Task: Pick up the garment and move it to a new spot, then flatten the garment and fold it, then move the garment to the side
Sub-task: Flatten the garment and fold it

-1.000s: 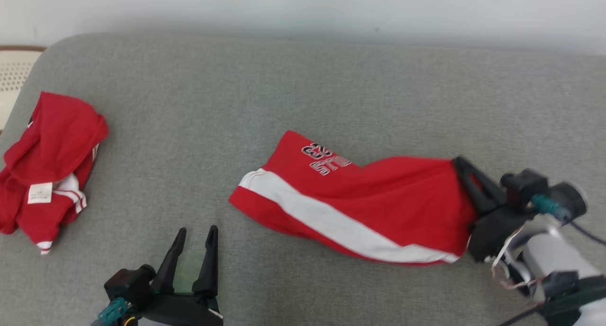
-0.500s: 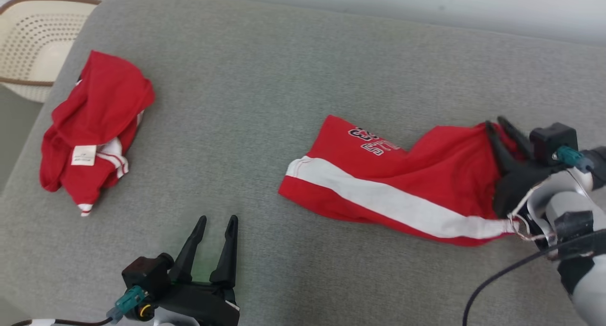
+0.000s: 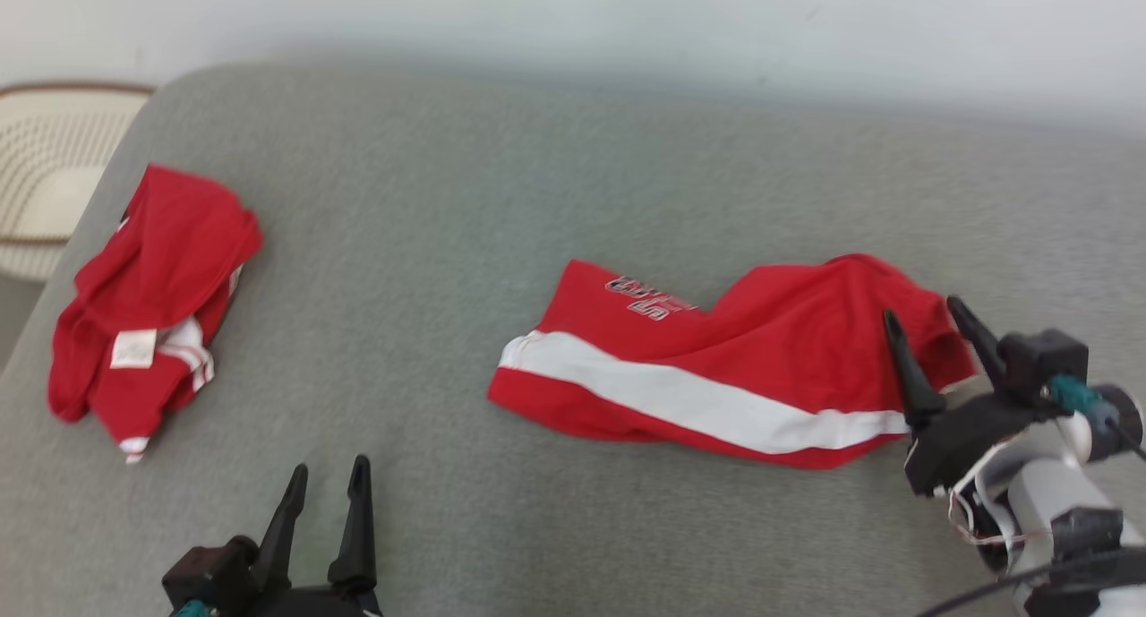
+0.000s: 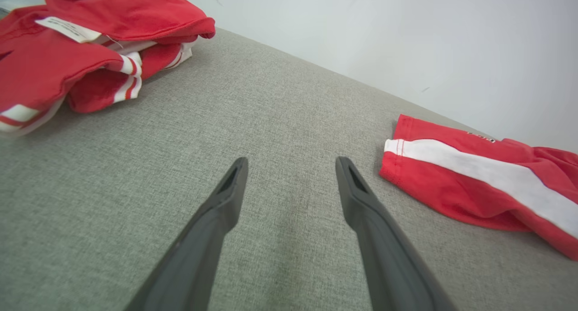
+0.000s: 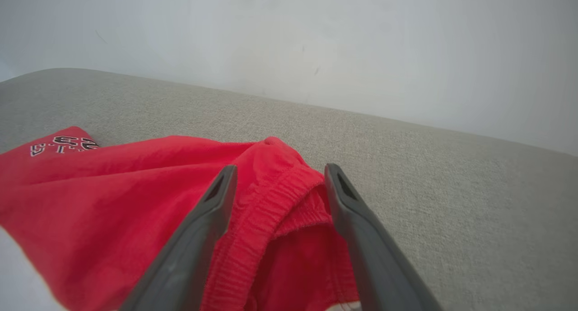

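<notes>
The right gripper (image 3: 920, 312) stands with its two dark fingers spread wide, at the right end of the red shorts (image 3: 716, 366). In the right wrist view the gathered elastic waistband (image 5: 266, 211) lies between the two fingers and is not pinched. Whether the fingers touch the cloth at the sides, I cannot tell. The shorts lie on the grey upholstered surface (image 3: 537, 196), right of the middle. They stretch out toward the left, with a white stripe (image 3: 698, 402) along the length and small printed lettering (image 3: 649, 296) near the far left corner. The waistband end is bunched a little higher than the rest. The left gripper (image 3: 329, 467) is at the near edge, well apart from the shorts, its fingers also parted with nothing between them. Farther left a second red garment (image 3: 152, 304) lies crumpled, showing a white label (image 3: 132, 348). Beyond that end stands a cream perforated basket (image 3: 45, 178) with a brown rim.
</notes>
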Motion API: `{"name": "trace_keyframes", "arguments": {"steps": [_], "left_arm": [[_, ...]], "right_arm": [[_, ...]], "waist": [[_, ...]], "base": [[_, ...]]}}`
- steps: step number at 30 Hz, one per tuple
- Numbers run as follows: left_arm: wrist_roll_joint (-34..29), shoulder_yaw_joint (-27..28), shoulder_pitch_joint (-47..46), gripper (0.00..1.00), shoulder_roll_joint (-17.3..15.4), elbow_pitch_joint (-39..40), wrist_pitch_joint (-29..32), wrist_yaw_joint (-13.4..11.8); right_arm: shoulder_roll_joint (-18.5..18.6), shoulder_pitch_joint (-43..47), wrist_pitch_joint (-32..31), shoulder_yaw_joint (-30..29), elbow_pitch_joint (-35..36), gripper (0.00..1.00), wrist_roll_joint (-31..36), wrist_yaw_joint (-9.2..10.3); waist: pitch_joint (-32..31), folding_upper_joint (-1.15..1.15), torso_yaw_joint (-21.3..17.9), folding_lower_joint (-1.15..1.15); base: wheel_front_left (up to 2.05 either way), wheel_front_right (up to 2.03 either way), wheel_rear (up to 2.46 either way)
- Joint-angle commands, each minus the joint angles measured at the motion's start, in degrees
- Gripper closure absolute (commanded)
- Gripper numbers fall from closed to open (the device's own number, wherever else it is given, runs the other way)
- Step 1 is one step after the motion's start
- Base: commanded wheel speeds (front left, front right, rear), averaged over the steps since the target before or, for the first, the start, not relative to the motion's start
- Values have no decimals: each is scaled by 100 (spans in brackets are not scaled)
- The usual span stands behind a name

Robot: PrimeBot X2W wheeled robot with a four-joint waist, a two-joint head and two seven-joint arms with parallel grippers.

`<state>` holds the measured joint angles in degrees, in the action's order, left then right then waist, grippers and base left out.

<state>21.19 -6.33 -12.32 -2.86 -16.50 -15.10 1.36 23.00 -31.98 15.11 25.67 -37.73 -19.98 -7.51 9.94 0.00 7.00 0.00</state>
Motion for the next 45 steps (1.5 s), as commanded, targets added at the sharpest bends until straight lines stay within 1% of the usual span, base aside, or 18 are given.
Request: {"name": "trace_keyframes", "arguments": {"steps": [1,4,8,16,18,23,30,37,45], "left_arm": [[-81,68,150,0,-3,21,-10,-17],[-193,168,293,0,-5,61,-10,5],[-429,270,474,0,-6,140,-10,-45],[-986,318,734,0,-5,271,-11,-187],[-1094,321,780,0,-5,265,-11,-182],[-1330,351,873,0,-5,263,-11,-177],[-1641,328,1015,0,-4,285,-11,-284],[-1755,334,1123,0,-6,273,-11,-315],[-1766,386,1105,0,-5,242,-11,-341]], "right_arm": [[-67,195,4,-86,109,0,48,4],[-179,619,3,-325,304,0,128,4],[-331,1034,4,-578,445,0,176,4],[-680,1636,4,-1043,700,0,374,4],[-744,1748,4,-1112,775,0,444,4],[-877,2008,3,-1188,885,0,546,4],[-1002,2253,3,-1280,1013,0,583,4],[-1097,2397,3,-1383,1187,0,654,4],[-1147,2445,3,-1341,1267,0,673,4]], "waist": [[-498,0,-500,0],[-657,0,-655,0],[-800,0,-829,0],[-933,0,-1057,0],[-955,0,-1096,0],[-1012,0,-1162,0],[-1094,0,-1193,0],[-1162,0,-1179,0],[-1158,0,-1151,0]], "base": [[0,0,0],[0,0,0],[0,0,0],[0,0,0],[0,0,0],[0,0,0],[0,0,0],[0,0,0],[0,0,0]]}}
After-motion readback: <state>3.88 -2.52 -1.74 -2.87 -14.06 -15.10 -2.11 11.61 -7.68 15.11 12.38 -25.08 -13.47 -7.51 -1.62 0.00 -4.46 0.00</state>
